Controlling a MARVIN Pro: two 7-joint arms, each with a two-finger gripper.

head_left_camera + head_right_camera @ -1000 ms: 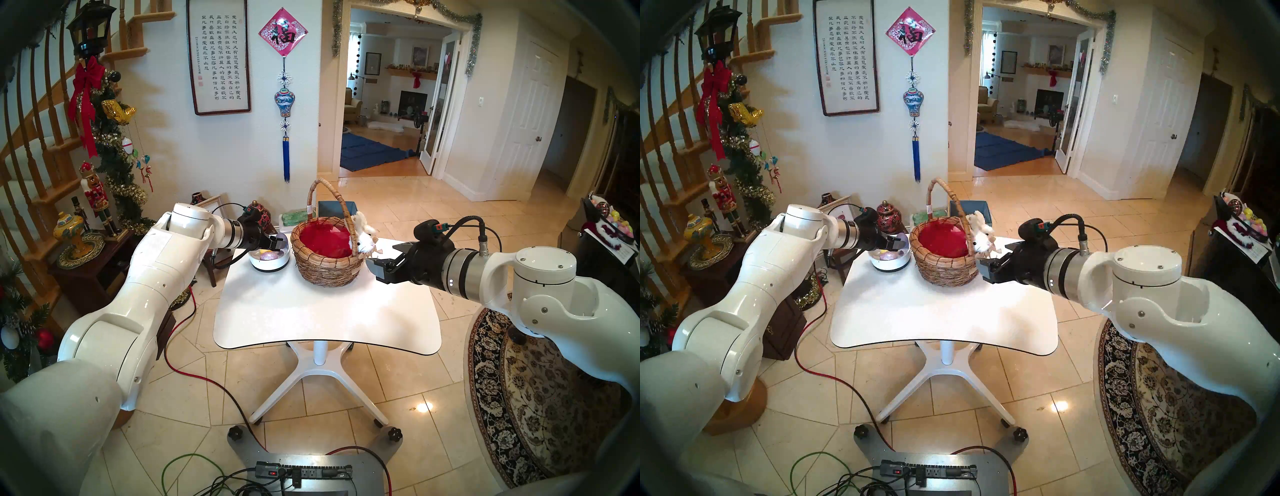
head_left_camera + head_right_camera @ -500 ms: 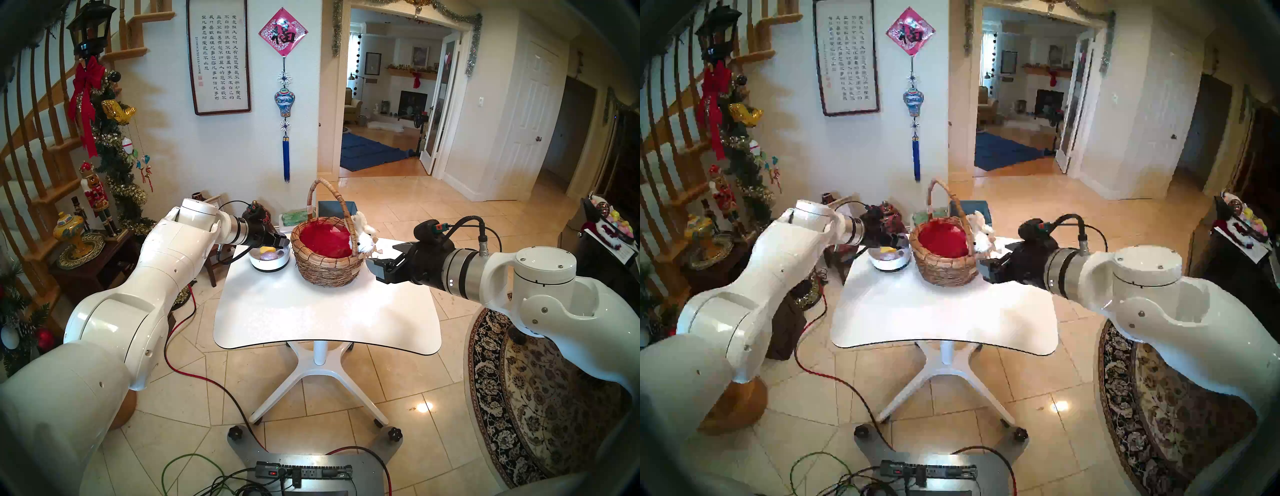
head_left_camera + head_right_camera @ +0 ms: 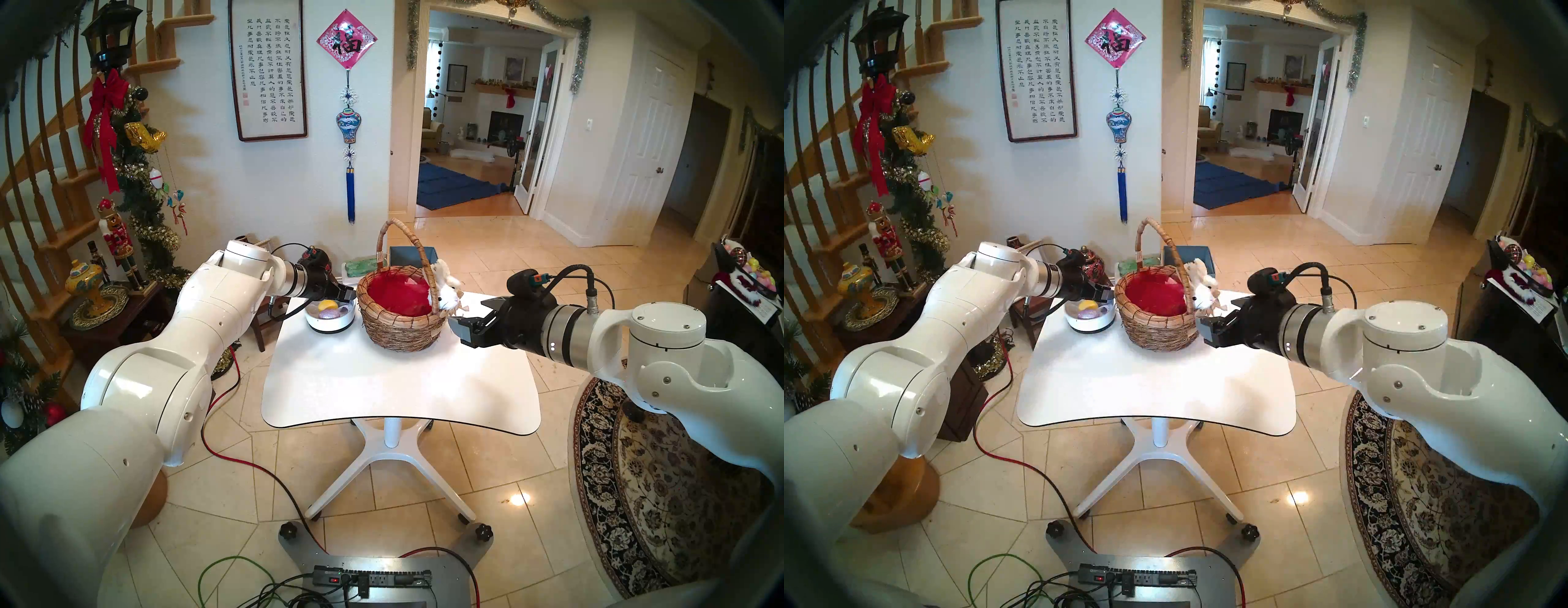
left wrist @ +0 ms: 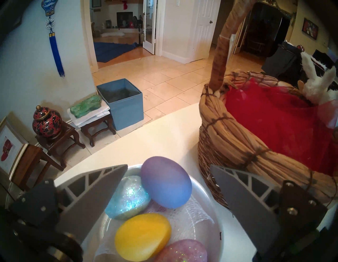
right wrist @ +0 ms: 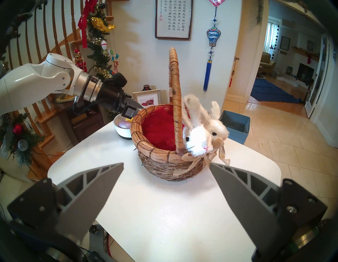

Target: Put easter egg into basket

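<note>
Pastel eggs fill the shallow white bowl (image 4: 214, 228) at the table's far left corner: a matte purple-blue egg (image 4: 165, 182) leans at the far side, a blue glitter egg (image 4: 126, 199) lies touching it on the left, a yellow egg (image 4: 143, 236) sits nearer the camera, and a pink glitter egg (image 4: 182, 250) shows partly at the wrist view's bottom edge. All four rest on a crinkled clear liner inside the bowl.

Just beside the bowl, to its right, stands the basket (image 3: 401, 322), brown woven wicker with a tall arched handle (image 5: 174, 95). Its hollow holds only a red lining (image 5: 159, 129); no egg lies in it. Two white plush bunnies (image 5: 198, 135) sit on the rim at the handle's base, above a burlap bow.

The left gripper (image 4: 168, 168) hangs over the bowl, tilted downward, with its jaws spread wide and nothing between them; the purple-blue egg lies in the gap below its fingertips, and whether either finger touches an egg cannot be told. The right gripper (image 5: 165, 164) is held above the table to the right of the basket, pointing at it, jaws likewise wide apart and empty.

Both containers stand on a white table (image 3: 399, 395) over a tiled floor. Beyond the far edge, an open blue fabric box (image 4: 121, 104) sits on the floor.
</note>
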